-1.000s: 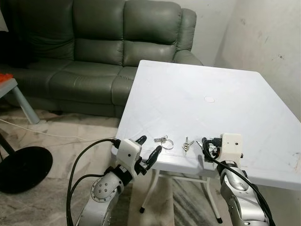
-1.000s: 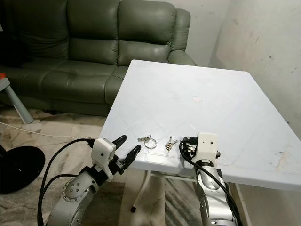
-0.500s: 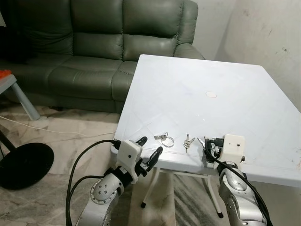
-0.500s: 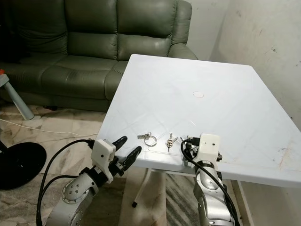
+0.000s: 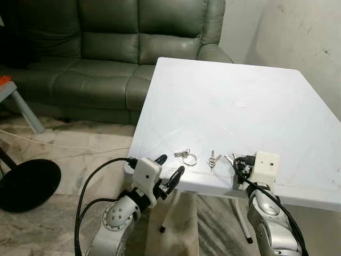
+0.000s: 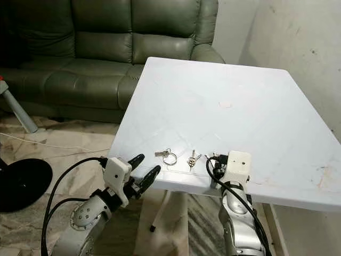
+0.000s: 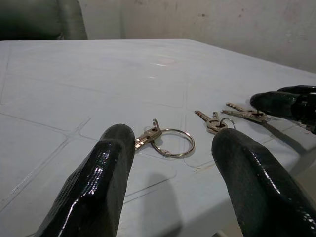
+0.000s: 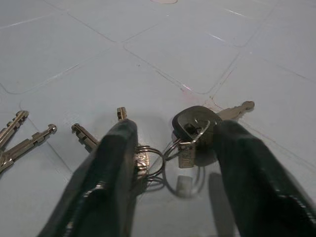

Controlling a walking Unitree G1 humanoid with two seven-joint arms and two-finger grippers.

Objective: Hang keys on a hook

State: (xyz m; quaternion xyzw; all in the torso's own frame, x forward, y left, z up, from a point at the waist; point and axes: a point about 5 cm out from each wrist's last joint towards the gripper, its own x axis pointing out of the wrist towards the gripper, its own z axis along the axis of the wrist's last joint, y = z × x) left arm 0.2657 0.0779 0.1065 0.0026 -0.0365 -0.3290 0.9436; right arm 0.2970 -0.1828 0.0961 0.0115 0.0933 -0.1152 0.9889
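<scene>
The right gripper (image 8: 170, 163) is spread open astride a black-headed key bunch (image 8: 190, 133) lying flat on the white table (image 5: 224, 96). Risk: fingertips skid on plastic, pushing keys away. The left gripper (image 7: 173, 163), open, faces a ringed key (image 7: 165, 140).

The worktop (image 5: 224, 106) looks like smooth white plastic with moulded lines. The keys (image 8: 190, 133) and ring (image 7: 170, 143) are shiny metal. Gripper fingers (image 7: 98, 192) are glossy black; the sofa (image 5: 106, 48) is green leather, softly sheened

Green sofa (image 5: 122, 42) behind white table (image 5: 224, 101), marble floor (image 5: 69, 154).
</scene>
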